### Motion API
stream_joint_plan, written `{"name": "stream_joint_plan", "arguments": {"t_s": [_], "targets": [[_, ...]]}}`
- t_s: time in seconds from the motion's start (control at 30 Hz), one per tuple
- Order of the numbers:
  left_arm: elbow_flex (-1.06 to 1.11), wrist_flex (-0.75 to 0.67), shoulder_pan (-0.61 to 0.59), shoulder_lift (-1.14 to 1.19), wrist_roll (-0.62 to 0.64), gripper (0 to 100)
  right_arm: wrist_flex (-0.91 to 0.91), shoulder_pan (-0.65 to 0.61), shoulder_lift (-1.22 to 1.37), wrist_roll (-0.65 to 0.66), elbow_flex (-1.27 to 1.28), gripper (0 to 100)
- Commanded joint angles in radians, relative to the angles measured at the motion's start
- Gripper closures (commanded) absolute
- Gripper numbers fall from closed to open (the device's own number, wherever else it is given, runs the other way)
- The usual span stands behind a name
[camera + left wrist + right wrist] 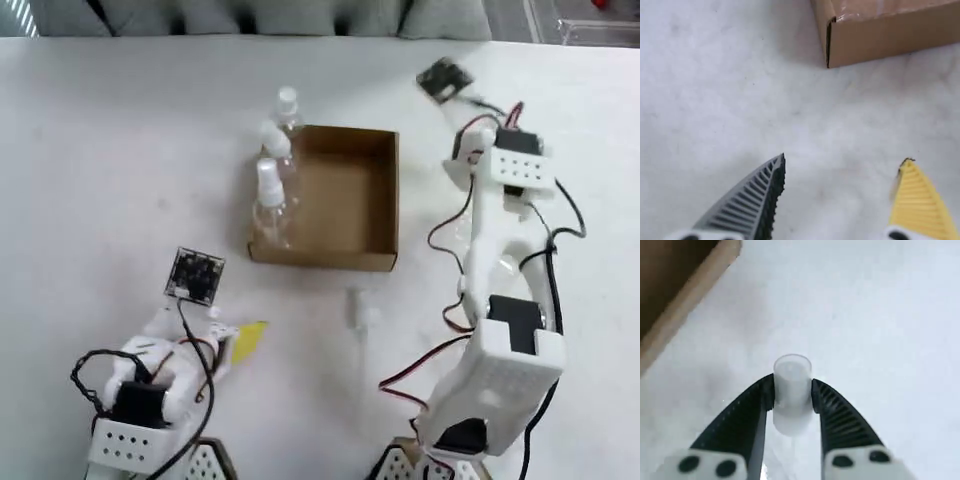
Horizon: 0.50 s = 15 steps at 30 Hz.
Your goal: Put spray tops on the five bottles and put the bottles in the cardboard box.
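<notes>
**Right gripper clamped on clear cylinder, left gripper idle**

Left gripper point(845, 159): released, grey and yellow fingers spread wide with nothing between them. It sits low over the counter point(120, 150) at near left, and the box corner is just beyond its tips.

Cardboard box point(345, 200): mid-counter, open top. Three bottles with spray tops on line its left wall: far bottle point(288, 108), middle bottle point(277, 145), near bottle point(270, 200). Can't tell whether the far one is fully inside.

Loose spray top point(357, 308): lies on the counter just near of the box's near wall, between the two arms, well apart from both grippers.

Right gripper point(792, 382): black fingers clenched on a clear cylinder point(791, 372), one on each side. Bottle or cap, can't tell. It is right of the box, apart from the box edge.
</notes>
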Motion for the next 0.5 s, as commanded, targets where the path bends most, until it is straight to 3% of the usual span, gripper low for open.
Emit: {"name": "stream_joint_plan", "arguments": {"t_s": [0.0, 0.17, 0.4, 0.47], "targets": [[0.000, -0.005, -0.008, 0.012, -0.008, 67, 0.157, 0.019, -0.025, -0.316, -0.233, 98.3], [0.000, -0.005, -0.008, 0.012, -0.008, 67, 0.302, 0.031, -0.027, -0.453, -0.377, 98.3], [0.000, -0.005, -0.008, 0.012, -0.008, 67, 0.731, -0.002, -0.093, -0.608, -0.568, 98.3], [0.000, -0.005, -0.008, 0.012, -0.008, 67, 0.745, -0.015, -0.134, -0.669, -0.548, 98.3]]}}
